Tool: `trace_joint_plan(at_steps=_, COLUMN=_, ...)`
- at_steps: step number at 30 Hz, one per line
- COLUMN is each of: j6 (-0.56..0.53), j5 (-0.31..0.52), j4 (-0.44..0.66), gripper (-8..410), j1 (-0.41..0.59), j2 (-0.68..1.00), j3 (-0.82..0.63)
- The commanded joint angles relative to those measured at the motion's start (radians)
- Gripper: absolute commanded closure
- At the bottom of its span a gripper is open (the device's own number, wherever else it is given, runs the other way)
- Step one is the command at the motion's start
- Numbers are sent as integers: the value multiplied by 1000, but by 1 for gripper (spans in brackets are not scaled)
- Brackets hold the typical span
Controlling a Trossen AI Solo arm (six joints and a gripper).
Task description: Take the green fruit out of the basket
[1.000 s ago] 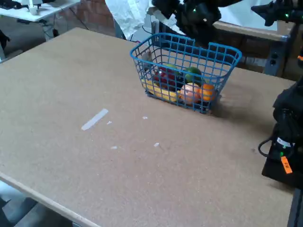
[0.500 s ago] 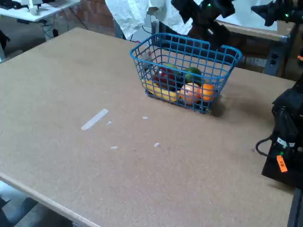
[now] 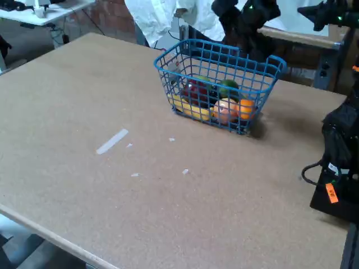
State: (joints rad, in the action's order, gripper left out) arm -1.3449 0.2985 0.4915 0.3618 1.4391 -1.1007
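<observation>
- Black gripper (image 3: 242, 25) hangs above and behind the far rim of the basket (image 3: 168, 66) in the fixed view; its fingers merge into a dark mass, so whether they are spread or pressed together cannot be told. No contact with any object is seen.
- Compared with half a second ago, the arm has shifted slightly lower toward the far rim; basket and contents have not moved.
- The green fruit (image 3: 228, 88), dark, glossy and oval, lies inside the basket toward the right, behind an orange fruit (image 3: 245, 107) and a peach-coloured fruit (image 3: 225, 109), beside red pieces (image 3: 194, 89).
- Basket stands on the brown table (image 3: 112, 101).
</observation>
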Motion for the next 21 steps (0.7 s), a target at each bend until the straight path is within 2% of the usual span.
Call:
trace_joint_plan(at_steps=1, j6=-57, j5=-5, j4=78, gripper=109, j1=1, j2=66, j3=-62)
trace_joint_plan(at_steps=8, j6=-150, j5=-2, j4=241, gripper=73, j1=2, j2=175, j3=-184)
trace_joint_plan(at_steps=16, j6=-225, j5=7, j4=269, gripper=54, j1=23, j2=204, j3=-192)
trace_joint_plan(at_steps=21, j6=-225, j5=-5, j4=271, gripper=36, j1=48, j2=205, j3=-178)
